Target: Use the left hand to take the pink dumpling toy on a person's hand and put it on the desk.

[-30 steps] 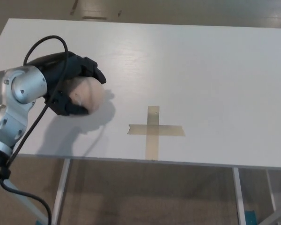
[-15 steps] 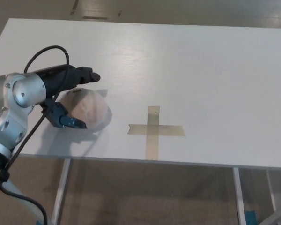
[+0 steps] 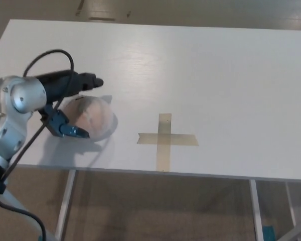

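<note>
The pink dumpling toy (image 3: 94,118) lies on the white desk (image 3: 205,75), left of the tape cross. My left hand (image 3: 65,103) is open around it from the left: the upper fingers (image 3: 83,82) reach over its far side and the thumb (image 3: 65,128) sits by its near side, both spread apart from the toy. The silver forearm comes in from the left edge. No person's hand shows. My right hand is out of the picture.
A tan tape cross (image 3: 165,139) marks the desk near its front edge. A black cable (image 3: 45,56) loops over my left wrist. The desk's front edge (image 3: 190,174) runs just below the toy, with floor and desk legs beneath.
One second ago my left hand was shut on the toy just above the desk. The fingers have since spread, the toy rests on the desk, and the hand has drawn slightly left.
</note>
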Robot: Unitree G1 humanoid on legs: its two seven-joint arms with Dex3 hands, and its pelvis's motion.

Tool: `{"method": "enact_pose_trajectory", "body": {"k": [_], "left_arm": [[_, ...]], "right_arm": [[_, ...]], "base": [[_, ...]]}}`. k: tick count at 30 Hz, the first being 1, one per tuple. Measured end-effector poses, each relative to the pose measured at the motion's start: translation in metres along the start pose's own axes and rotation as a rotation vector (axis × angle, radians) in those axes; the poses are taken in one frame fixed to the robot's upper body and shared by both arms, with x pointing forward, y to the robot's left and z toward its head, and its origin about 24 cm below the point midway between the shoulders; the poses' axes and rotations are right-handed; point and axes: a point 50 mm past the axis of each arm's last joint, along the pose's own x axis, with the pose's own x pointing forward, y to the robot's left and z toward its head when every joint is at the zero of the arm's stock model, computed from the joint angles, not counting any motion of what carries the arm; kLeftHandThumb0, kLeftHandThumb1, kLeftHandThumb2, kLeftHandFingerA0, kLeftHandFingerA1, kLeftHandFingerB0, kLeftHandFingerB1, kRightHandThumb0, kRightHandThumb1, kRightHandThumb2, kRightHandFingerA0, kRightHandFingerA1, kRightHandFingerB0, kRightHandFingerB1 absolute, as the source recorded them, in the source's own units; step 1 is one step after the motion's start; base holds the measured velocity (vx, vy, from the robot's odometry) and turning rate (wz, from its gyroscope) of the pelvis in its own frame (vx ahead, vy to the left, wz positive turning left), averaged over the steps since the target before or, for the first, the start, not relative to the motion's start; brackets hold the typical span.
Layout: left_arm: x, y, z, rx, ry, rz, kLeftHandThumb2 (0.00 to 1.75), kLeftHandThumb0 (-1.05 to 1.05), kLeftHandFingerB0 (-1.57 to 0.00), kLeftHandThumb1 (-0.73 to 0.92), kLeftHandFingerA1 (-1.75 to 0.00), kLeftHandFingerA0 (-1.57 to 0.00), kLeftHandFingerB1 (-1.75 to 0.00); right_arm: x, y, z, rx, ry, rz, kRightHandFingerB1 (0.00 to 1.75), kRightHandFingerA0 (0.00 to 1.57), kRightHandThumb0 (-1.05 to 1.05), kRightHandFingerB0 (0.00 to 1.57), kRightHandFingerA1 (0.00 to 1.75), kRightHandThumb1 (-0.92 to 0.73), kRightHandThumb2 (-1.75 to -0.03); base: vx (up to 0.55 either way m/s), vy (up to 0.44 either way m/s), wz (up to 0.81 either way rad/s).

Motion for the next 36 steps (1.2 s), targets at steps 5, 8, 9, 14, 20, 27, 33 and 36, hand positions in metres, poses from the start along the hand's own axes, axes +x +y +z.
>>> {"method": "enact_pose_trajectory", "body": {"k": [5, 8, 9, 14, 20, 27, 33, 36], "left_arm": [[-0.027, 0.028, 0.020, 0.031, -0.087, 0.108, 0.82, -0.69, 0.00, 0.38, 0.00, 0.00, -0.07], [-0.036, 0.036, 0.025, 0.040, -0.113, 0.148, 0.82, -0.68, 0.00, 0.36, 0.00, 0.00, -0.07], [-0.053, 0.048, 0.032, 0.047, -0.161, 0.212, 0.82, -0.68, 0.00, 0.36, 0.00, 0.00, -0.06], [-0.084, 0.061, 0.037, 0.044, -0.236, 0.331, 0.61, -0.78, -0.04, 0.40, -0.19, 0.00, -0.24], [-0.133, 0.051, 0.027, -0.015, -0.331, 0.477, 0.53, -0.41, -0.33, 0.41, -0.37, -0.36, -0.31], [-0.162, 0.009, 0.005, -0.149, -0.364, 0.492, 0.56, -0.13, -0.58, 0.57, -0.51, -0.70, -0.42], [-0.175, -0.048, -0.021, -0.334, -0.316, 0.364, 0.57, -0.14, -0.65, 0.58, -0.52, -0.70, -0.46], [-0.183, -0.076, -0.031, -0.424, -0.279, 0.284, 0.57, -0.22, -0.66, 0.57, -0.51, -0.69, -0.46]], "right_arm": [[0.000, 0.001, 0.001, -0.002, -0.003, 0.001, 0.45, 0.68, -0.31, 0.60, 0.48, -0.59, -0.57], [0.000, 0.001, 0.002, -0.002, -0.004, 0.002, 0.45, 0.68, -0.31, 0.60, 0.48, -0.59, -0.57], [0.000, 0.001, 0.002, -0.002, -0.006, 0.003, 0.45, 0.68, -0.31, 0.60, 0.48, -0.59, -0.57], [0.000, 0.001, 0.003, -0.002, -0.007, 0.003, 0.44, 0.67, -0.31, 0.58, 0.48, -0.60, -0.58], [0.000, 0.001, 0.003, -0.002, -0.009, 0.004, 0.44, 0.67, -0.31, 0.57, 0.48, -0.60, -0.58], [0.000, 0.001, 0.002, -0.008, -0.005, 0.003, 0.45, 0.69, -0.33, 0.60, 0.48, -0.61, -0.57], [0.000, 0.000, -0.002, -0.017, 0.003, 0.001, 0.45, 0.70, -0.30, 0.60, 0.49, -0.61, -0.58], [-0.001, -0.003, -0.007, -0.023, 0.014, -0.004, 0.45, 0.71, -0.33, 0.61, 0.48, -0.61, -0.57]], "base": [[0.00, 0.000, 0.00], [0.00, 0.000, 0.00], [0.00, 0.000, 0.00], [0.00, 0.000, 0.00], [0.00, 0.000, 0.00], [0.00, 0.000, 0.00], [0.00, 0.000, 0.00], [0.00, 0.000, 0.00]]}}
